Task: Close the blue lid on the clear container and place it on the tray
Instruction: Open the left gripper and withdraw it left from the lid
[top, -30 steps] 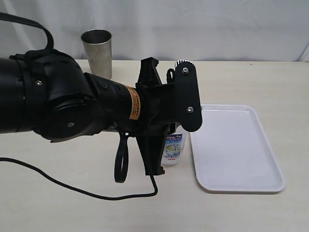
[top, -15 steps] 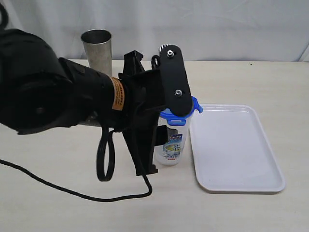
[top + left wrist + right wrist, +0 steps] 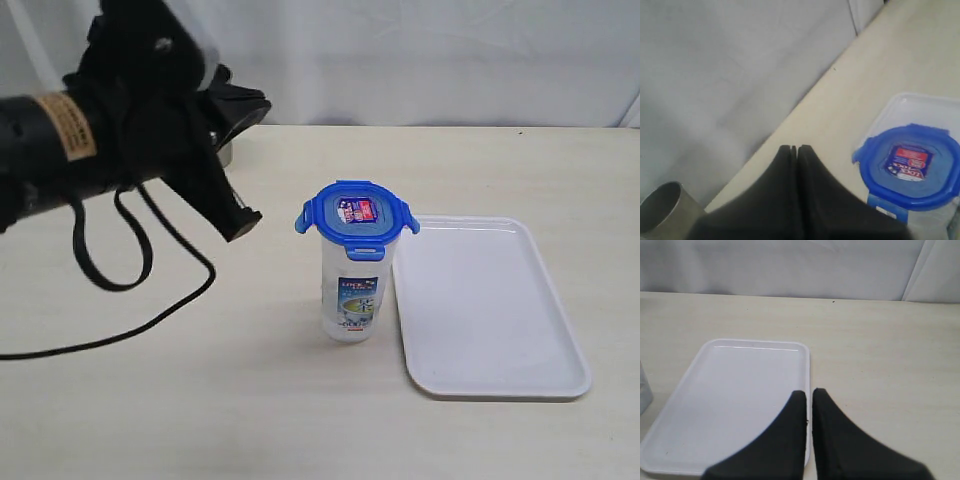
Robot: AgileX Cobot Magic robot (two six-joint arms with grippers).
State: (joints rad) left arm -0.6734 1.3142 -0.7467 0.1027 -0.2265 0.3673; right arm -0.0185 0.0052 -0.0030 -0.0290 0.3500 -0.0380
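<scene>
We see the clear container (image 3: 352,300) standing upright on the table (image 3: 500,170), just beside the left edge of the tray (image 3: 490,320) and not on it. The blue lid (image 3: 356,213) sits flat on the container's rim with its sticker facing up. The two side flaps stick outward. We cannot tell what the container holds through its translucent wall and label.

The tray lies flat on the table. A grey steel cup (image 3: 660,207) stands near the white backdrop. In the exterior view the left arm covers nearly all of it.

The left hand (image 3: 797,148) hangs raised, to the left of the container and well apart from it. Its fingers are pressed together on nothing. A black cable (image 3: 120,270) loops down from that arm onto the table. The right hand (image 3: 809,392) points toward the tray from outside the exterior view, its fingers drawn narrow with only a sliver between them and gripping nothing.
</scene>
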